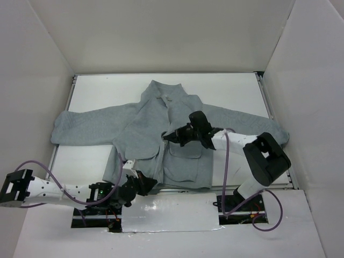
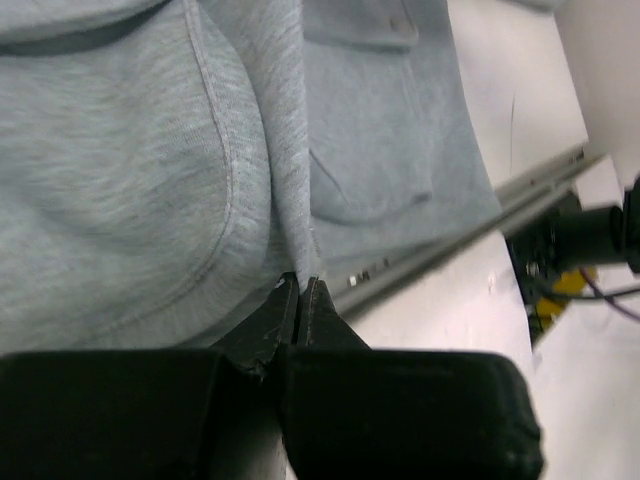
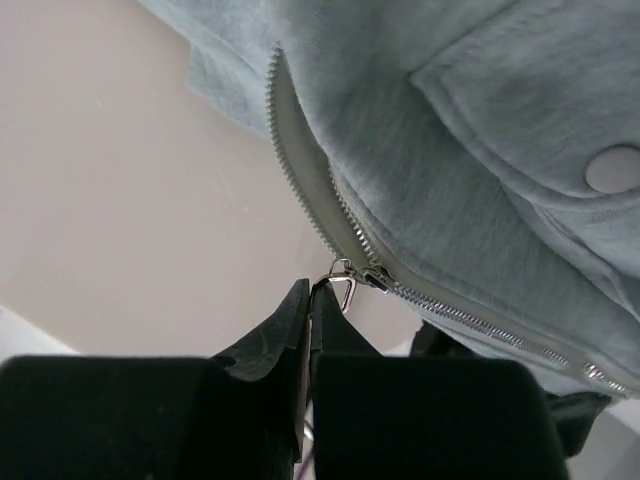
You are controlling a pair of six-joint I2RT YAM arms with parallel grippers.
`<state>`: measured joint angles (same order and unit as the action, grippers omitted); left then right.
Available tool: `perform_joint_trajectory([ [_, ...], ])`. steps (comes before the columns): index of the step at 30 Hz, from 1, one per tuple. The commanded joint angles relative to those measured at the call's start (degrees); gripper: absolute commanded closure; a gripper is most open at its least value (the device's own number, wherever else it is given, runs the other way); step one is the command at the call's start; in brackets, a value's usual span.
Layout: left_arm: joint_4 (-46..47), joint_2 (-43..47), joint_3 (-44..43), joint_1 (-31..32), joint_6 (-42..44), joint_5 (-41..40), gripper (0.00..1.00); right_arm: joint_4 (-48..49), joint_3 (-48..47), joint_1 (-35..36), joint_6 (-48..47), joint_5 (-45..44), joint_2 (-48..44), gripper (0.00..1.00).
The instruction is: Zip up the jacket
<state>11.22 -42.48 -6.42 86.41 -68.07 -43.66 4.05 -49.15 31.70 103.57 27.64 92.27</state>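
Jacket (image 1: pixel 145 129): flat on the counter (image 1: pixel 231 91), collar at 12 o'clock, hem at 6, sleeves out to 9 and 3.
Left fingers (image 2: pixel 290 312): clenched on the jacket hem at 6 o'clock.
Right fingers (image 3: pixel 298 315): clenched on the metal pull (image 3: pixel 343 288), mid-front.
Zip (image 3: pixel 300 185): meshed on one side of the pull, parted on the other.

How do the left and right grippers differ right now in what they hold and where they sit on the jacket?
The left gripper pinches the fabric of the jacket at its bottom hem, while the right gripper pinches the metal zipper pull. The left gripper sits at the jacket's near edge, and the right gripper is about halfway up the front. Both are shut, and both are on the centre opening.
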Motion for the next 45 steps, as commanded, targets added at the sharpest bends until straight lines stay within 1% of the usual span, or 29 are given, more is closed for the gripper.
perform_joint_trajectory([
  [1, -16.3, 3.6, -1.7, 5.8, -3.2, 14.7, 1.00, 28.4, 5.5, 1.3, 6.7, -19.6, -6.7, 1.00],
  [5, -22.7, 10.1, -5.0, 5.9, -2.2, 12.1, 1.00, 39.3, 19.1, 10.3, 12.9, -22.8, -6.7, 1.00],
  [8, -26.3, 11.1, -7.5, 5.9, -2.0, 11.8, 1.00, 47.9, 23.6, 13.9, 15.7, -25.5, -2.5, 1.00],
  [9, -27.7, 10.8, -8.2, 5.9, -2.8, 11.3, 0.76, 52.0, 23.7, 14.0, 16.3, -25.4, -1.1, 1.00],
  [11, -32.0, 9.1, -10.5, 6.0, -3.5, 10.6, 0.55, 60.0, 24.3, 13.9, 18.2, -25.9, 3.6, 1.00],
  [13, -35.4, 7.9, -13.8, 6.0, -3.1, 9.2, 0.39, 66.2, 23.8, 13.9, 19.3, -26.0, 8.3, 1.00],
  [14, -36.2, 7.2, -15.1, 6.0, -2.1, 8.6, 0.26, 71.5, 23.6, 13.9, 20.3, -25.9, 10.0, 1.00],
  [15, -37.1, 7.1, -16.5, 6.1, -1.6, 6.9, 0.21, 74.4, 23.3, 13.9, 20.4, -26.1, 12.6, 1.00],
  [17, -40.1, 7.2, -20.3, 6.1, -1.4, 4.2, 0.01, 79.5, 22.3, 13.9, 20.9, -26.2, 14.4, 1.00],
  [20, -47.2, 8.3, -23.2, 6.0, -6.9, -3.6, 0.01, 80.5, 21.2, 13.9, 19.3, -25.8, 14.7, 1.00],
  [21, -49.6, 8.6, -24.3, 6.0, -9.1, -5.8, 0.01, 80.2, 21.0, 13.8, 18.6, -25.5, 13.7, 0.93],
  [22, -51.5, 8.9, -24.7, 6.0, -10.7, -9.7, 0.01, 80.2, 21.0, 14.0, 17.5, -25.4, 13.1, 0.68],
  [23, -54.1, 9.5, -24.9, 6.0, -13.5, -11.7, 0.01, 79.1, 21.0, 13.9, 16.1, -24.6, 12.5, 0.54],
  [25, -53.0, 10.4, -24.6, 5.3, -12.8, -15.6, 0.01, 77.9, 21.4, 13.9, 13.9, -23.1, 10.5, 0.33],
  [26, -51.4, 10.6, -24.4, 4.6, -11.2, -16.2, 0.01, 77.9, 21.6, 13.8, 12.6, -22.7, 9.7, 0.17],
  [27, -49.5, 10.7, -23.8, 2.8, -9.6, -16.5, 0.01, 77.7, 22.2, 13.6, 11.3, -22.4, 7.7, 0.14],
  [28, -46.9, 10.9, -23.1, 1.8, -4.2, -15.5, 0.01, 75.6, 22.2, 13.2, 7.5, -21.8, 6.4, 0.00],
  [29, -39.3, 11.0, -22.3, -1.0, -0.8, -14.3, 0.01, 73.5, 22.0, 12.5, 4.8, -18.4, 3.8, 0.00],
  [30, -34.6, 11.2, -20.2, -2.9, 7.0, -9.3, 0.01, 70.2, 20.1, 10.2, -2.2, -15.5, 2.4, 0.00],
  [32, -23.2, 10.6, -16.8, -9.5, 11.5, -2.5, 0.01, 52.7, 13.8, 7.5, -12.7, -7.5, -2.5, 0.00],
  [33, -20.3, 9.1, -16.0, -12.3, 14.3, 1.3, 0.01, 42.5, 10.2, 7.0, -27.0, -7.9, -4.7, 0.00],
  [34, -17.7, 8.0, -15.1, -17.0, 15.2, 8.9, 0.01, 18.4, 5.9, 6.8, -35.3, -9.7, -6.9, 0.00],
  [35, -14.2, 5.4, -14.2, -18.9, 15.7, 12.2, 0.02, 6.6, -4.5, 7.7, -48.2, -19.5, -6.8, 0.00],
  [36, -12.9, 3.9, -13.8, -20.3, 15.7, 14.6, 0.03, -11.0, -9.0, 8.4, -52.6, -24.2, -5.6, 0.00],
  [37, -12.0, 2.1, -13.5, -21.4, 15.3, 16.5, 0.04, -17.0, -12.3, 8.2, -55.3, -27.1, -2.2, 0.00],
  [39, -15.8, -3.2, -15.1, -21.6, 10.6, 13.6, 0.10, -26.8, -17.6, 6.7, -59.0, -33.9, 0.7, 0.00],
  [42, -21.9, -9.7, -18.0, -26.0, 5.6, 8.1, 0.20, -30.7, -19.3, 4.3, -61.6, -36.2, 4.8, 0.00],
  [44, -21.8, -15.4, -19.3, -30.2, 5.3, 9.9, 0.19, -34.1, -23.3, 3.5, -63.7, -37.1, 7.4, 0.00],
  [45, -20.9, -17.3, -19.8, -34.8, 5.7, 11.2, 0.16, -35.5, -25.3, 3.3, -64.5, -39.0, 10.4, 0.00],
])
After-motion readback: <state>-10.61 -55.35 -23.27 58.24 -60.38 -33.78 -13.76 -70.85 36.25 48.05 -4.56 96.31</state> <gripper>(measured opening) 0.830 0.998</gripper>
